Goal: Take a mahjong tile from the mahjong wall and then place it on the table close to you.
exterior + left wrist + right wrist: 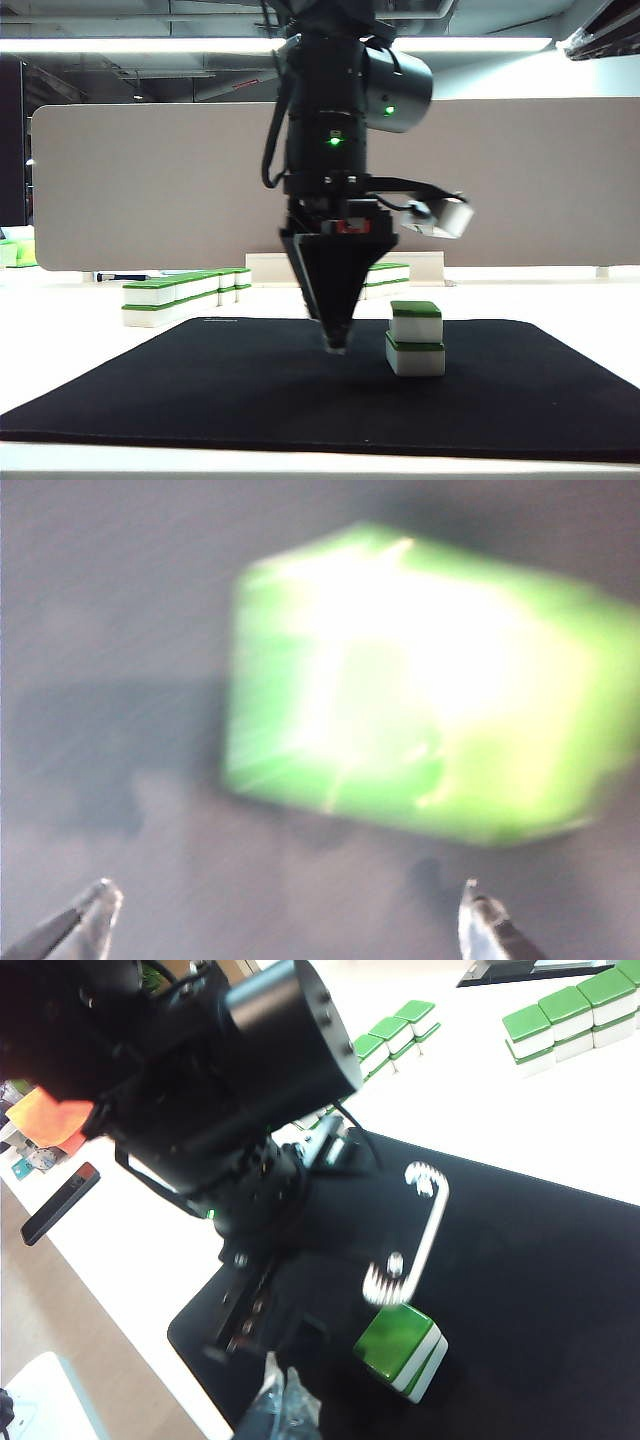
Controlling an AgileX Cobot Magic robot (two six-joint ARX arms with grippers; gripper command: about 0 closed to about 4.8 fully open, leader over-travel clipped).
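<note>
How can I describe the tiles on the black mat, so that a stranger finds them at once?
Find the black mat at the near table edge. Beside the open left gripper stands a pair of tiles, stacked two high. Unlike the rows behind on the table, this pair stands alone on the mat.

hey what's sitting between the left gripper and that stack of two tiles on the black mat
Nothing. In the exterior view only bare black mat separates the open left gripper from the two-tile stack.
</note>
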